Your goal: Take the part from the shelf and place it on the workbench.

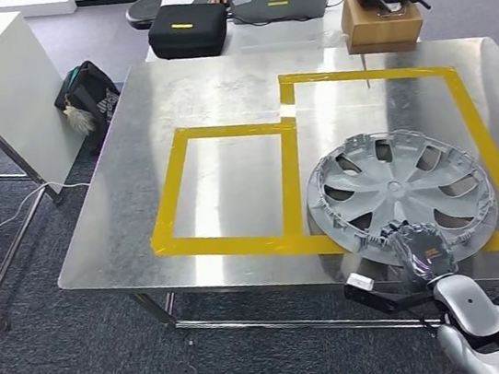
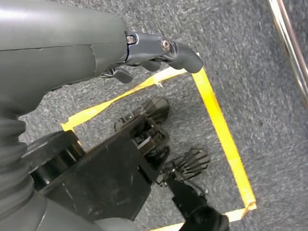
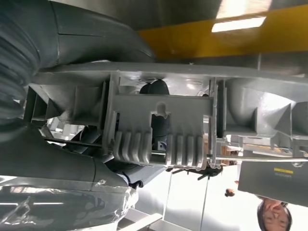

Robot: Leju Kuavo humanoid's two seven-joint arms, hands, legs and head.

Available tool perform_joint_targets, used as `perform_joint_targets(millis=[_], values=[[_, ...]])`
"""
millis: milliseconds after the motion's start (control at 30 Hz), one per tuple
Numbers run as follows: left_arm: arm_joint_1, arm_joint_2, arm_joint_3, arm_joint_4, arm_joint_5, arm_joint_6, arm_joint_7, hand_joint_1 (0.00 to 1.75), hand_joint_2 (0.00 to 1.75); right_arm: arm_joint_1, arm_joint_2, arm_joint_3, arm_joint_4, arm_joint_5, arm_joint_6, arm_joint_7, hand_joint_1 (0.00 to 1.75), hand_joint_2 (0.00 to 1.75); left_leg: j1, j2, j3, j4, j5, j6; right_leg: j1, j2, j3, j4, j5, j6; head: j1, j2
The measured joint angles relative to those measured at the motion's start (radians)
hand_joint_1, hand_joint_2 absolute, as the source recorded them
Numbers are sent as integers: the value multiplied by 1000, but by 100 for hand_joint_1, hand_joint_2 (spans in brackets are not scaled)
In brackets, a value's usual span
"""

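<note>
The part is a grey plastic hubcap (image 1: 400,191), lying flat on the metal desk (image 1: 130,204) at its near right, inside the larger of two yellow tape frames (image 1: 477,132), with its near-left rim crossing the tape. Judged from its thin spoked shell, it should be light and fairly stiff across the face but springy at the rim, with clip tabs on the side facing up that could snap if squeezed or knocked; the painted face looks smooth and likely slippery. The rim is the sensible place to hold it, fingers under the lip and thumb on top, clear of the clips. The right hand (image 1: 420,249) is at the near rim of the hubcap; in the right wrist view the thumb (image 3: 98,43) lies along one face of the rim and darker fingers (image 3: 159,108) show behind a ribbed clip, so the hand appears clamped on the rim rather than merely touching. The hubcap looks already set down; release appears to be what remains. The left hand (image 2: 160,53) hangs low over carpet (image 2: 254,72), its fingers held loosely apart with nothing between them.
</note>
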Motion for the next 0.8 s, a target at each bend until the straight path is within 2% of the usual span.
perform_joint_targets(millis=[67, 133, 167, 200, 267, 300, 333, 367, 433, 467, 500, 533, 600, 700, 733, 800], values=[[0, 0, 0, 0, 0, 0, 0, 0, 175, -1, 0, 2, -1, 0, -1, -1, 175, 175, -1, 0, -1, 2, -4, -8, 3, 11, -1, 9, -13, -31, -7, 0], [-1, 1, 0, 0, 0, 0, 0, 0, 175, -2, 0, 2, -2, 0, -2, -2, 175, 175, 2, -3, -2, 14, -17, -14, 6, 16, -2, 15, -19, -53, -17, 0], [-2, 1, 0, 0, 0, 0, 0, 0, 175, -4, 0, 2, -2, 0, -3, -2, 175, 175, 2, -5, -16, 44, -35, -15, 7, 18, -1, 15, -20, -61, -18, 0], [-2, 0, 0, 0, 0, 0, 0, 0, 175, -5, 0, 2, -2, -1, -3, -2, 175, 175, 1, -7, -44, 98, -63, -14, 9, 20, 0, 15, -21, -68, -20, 0], [-1, 0, 0, 0, 0, 0, 0, 0, 175, -6, 0, 2, -2, -1, -3, -2, 175, 175, -5, -11, -128, 247, -121, -7, 15, 23, 1, 15, -24, -77, -22, 0], [1, 0, 0, 0, 0, 0, 0, 0, 175, -6, 0, 3, -2, -1, -3, -2, 175, 175, -8, -13, -163, 304, -133, -2, 18, 26, 2, 15, -26, -80, -23, 0], [3, 0, 0, 0, 0, 0, 0, 0, 175, -6, 0, 3, -2, -1, -2, -2, 175, 175, -10, -16, -183, 325, -124, 4, 21, 29, 5, 15, -28, -82, -23, 0], [4, 0, 0, 0, 0, 0, 0, 0, 175, -6, 0, 4, -2, -1, -2, -2, 175, 175, -13, -19, -183, 305, -95, 11, 24, 32, 8, 15, -30, -82, -23, 0], [4, 0, 0, 0, 0, 0, 0, 0, 175, -6, 0, 5, -2, -1, -2, -2, 175, 175, -20, -27, -139, 185, -11, 28, 27, 37, 17, 15, -35, -80, -23, 0], [3, 1, 0, 0, 0, 0, 0, 0, 175, -6, 0, 6, -2, -2, -2, -2, 175, 175, -22, -30, -114, 122, 15, 33, 29, 40, 20, 16, -39, -76, -23, 0], [3, 1, 0, 0, 0, 0, 0, 0, 175, -5, 0, 6, -2, -2, -2, -2, 175, 175, -25, -32, -96, 78, 29, 35, 31, 42, 20, 16, -42, -71, -22, 0], [2, 1, 0, 0, 0, 0, 0, 0, 175, -5, 0, 7, -2, -2, -2, -2, 175, 175, -27, -33, -88, 55, 29, 36, 31, 44, 20, 14, -44, -66, -22, 0], [2, 1, 0, 0, 0, 0, 0, 0, 175, -4, 0, 7, -2, -2, -2, -2, 175, 175, -30, -33, -86, 51, 24, 36, 30, 46, 21, 9, -44, -58, -23, 0], [2, 1, 0, 0, 0, 0, 0, 0, 175, -4, 0, 7, -2, -2, -2, -2, 175, 175, -31, -33, -87, 51, 23, 38, 29, 46, 23, 5, -44, -54, -23, 0], [2, 1, 0, 0, 0, 0, 0, 0, 175, -4, 0, 7, -2, -2, -2, -2, 175, 175, -29, -32, -83, 48, 23, 43, 29, 39, 16, 19, -51, -50, -21, 0], [2, 0, 0, 0, 0, 0, 0, 0, 175, -1, 0, 7, -2, -2, -2, -2, 175, 175, -28, -29, -72, 43, 19, 56, 30, 22, -62, 162, -112, -39, -16, 0]])
